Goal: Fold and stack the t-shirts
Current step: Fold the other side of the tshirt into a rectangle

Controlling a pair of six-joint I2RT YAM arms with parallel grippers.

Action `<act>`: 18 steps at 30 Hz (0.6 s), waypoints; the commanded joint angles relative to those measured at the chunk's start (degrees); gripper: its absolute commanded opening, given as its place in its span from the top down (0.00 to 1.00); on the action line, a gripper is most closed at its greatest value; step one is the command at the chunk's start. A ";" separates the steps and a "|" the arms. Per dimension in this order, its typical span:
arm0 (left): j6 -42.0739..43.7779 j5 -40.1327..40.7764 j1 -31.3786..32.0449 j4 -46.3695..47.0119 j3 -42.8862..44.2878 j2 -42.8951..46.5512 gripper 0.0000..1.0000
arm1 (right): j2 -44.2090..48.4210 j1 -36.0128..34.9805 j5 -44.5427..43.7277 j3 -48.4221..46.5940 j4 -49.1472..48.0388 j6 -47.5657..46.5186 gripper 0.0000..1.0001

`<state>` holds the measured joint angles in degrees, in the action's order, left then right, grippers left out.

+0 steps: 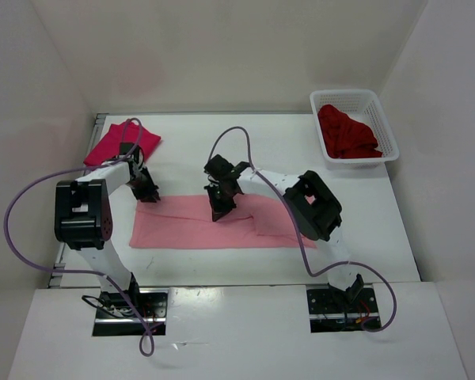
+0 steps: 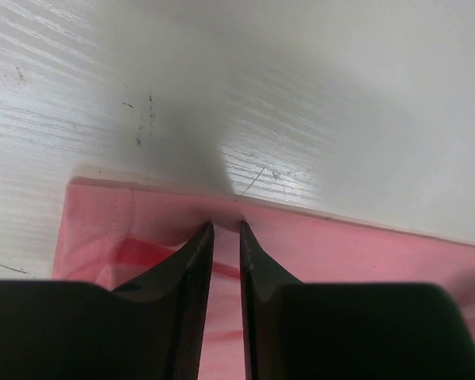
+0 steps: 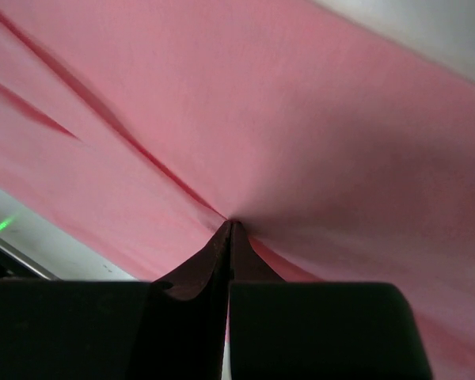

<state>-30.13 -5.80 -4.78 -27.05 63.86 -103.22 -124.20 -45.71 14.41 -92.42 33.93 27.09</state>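
- The magenta shirt lies folded at the far left corner of the table, so it looks finished.
- The light pink shirt lies mid-table as a long flat strip. I judge it narrowed but not yet folded short or stacked.
- The dark red shirt sits bunched in the white basket, not yet started.
- The right gripper is fully closed on the light pink shirt near its middle. Only the right wrist view shows the creases running into its tips.
- The left gripper sits at the strip's far left hem with its jaws narrowly apart. The left wrist view shows cloth in the gap, but I cannot tell whether it is pinched.
- Only the overhead view shows all three shirts.
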 commanded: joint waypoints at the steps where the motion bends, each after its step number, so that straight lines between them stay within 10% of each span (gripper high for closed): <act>1: 1.21 0.79 -0.50 1.12 1.00 -1.99 0.73 | 3.52 -1.66 1.67 1.89 1.57 -2.66 1.00; 18: 2.44 2.55 -0.50 -4.06 -3.65 9.08 0.73 | 4.23 -2.19 3.43 -5.21 0.63 -2.49 0.96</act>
<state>-28.93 -3.73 -4.86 -29.26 60.84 -97.17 -120.44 -47.18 16.71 -92.36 36.80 24.43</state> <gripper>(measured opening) 0.269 0.043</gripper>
